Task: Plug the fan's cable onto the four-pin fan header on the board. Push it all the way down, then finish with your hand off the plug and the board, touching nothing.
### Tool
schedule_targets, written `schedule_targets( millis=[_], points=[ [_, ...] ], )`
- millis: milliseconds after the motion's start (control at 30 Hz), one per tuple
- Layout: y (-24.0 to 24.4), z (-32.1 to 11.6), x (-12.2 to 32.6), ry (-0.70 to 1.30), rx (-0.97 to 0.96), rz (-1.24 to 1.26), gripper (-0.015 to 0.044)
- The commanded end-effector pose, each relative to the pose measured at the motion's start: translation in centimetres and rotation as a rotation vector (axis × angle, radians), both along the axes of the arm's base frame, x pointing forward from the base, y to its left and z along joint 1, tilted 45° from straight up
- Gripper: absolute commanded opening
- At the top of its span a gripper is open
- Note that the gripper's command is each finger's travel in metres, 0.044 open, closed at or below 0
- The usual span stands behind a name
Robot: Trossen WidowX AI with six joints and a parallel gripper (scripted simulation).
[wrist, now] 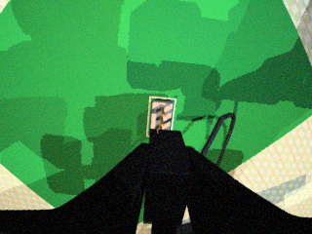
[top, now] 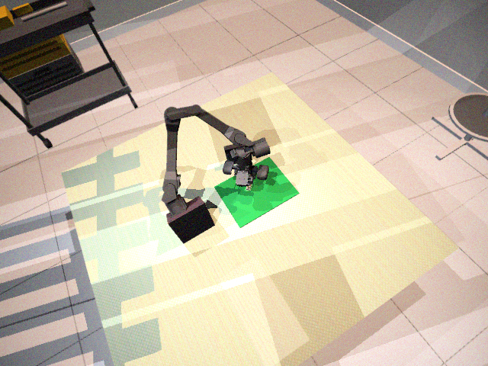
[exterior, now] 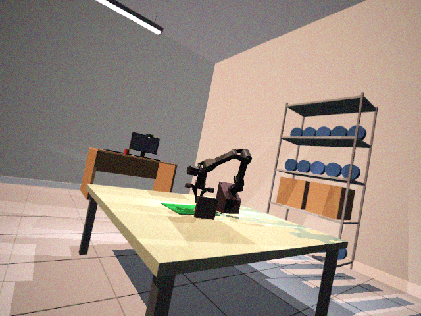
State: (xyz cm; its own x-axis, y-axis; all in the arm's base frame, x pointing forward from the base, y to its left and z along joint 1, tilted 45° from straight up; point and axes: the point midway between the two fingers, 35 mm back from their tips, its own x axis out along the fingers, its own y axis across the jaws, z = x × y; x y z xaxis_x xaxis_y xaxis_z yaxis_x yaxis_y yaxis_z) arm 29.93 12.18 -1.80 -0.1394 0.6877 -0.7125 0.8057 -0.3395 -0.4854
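Now, header just beside the claw.

Your arm: dark grey to near-black, slim straight links, chunky rounded joints. Your gripper: black; in wrist view, two broad sloping sides, narrow blocky centre. Stubby rounded cylinders around wrist in top view. Screws, markings too small to tell.
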Motion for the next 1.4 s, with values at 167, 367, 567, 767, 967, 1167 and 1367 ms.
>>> schedule_targets(
  millis=[167, 367, 567, 767, 967, 1167, 1367],
  points=[
    [-0.2, -0.1, -0.2, -0.004, 0.004, 0.004, 0.0000],
    [-0.2, -0.1, -0.2, -0.004, 0.004, 0.004, 0.0000],
    [1.3, -1.7, -0.5, -0.005, 0.005, 0.006, 0.0000],
    [1.3, -1.7, -0.5, -0.005, 0.005, 0.006, 0.0000],
    [1.3, -1.7, -0.5, -0.005, 0.005, 0.006, 0.0000],
    [1.4, -1.6, -0.5, -0.001, 0.004, 0.002, 0.0000],
    [1.4, -1.6, -0.4, 0.000, 0.004, 0.001, 0.0000]
  ],
)
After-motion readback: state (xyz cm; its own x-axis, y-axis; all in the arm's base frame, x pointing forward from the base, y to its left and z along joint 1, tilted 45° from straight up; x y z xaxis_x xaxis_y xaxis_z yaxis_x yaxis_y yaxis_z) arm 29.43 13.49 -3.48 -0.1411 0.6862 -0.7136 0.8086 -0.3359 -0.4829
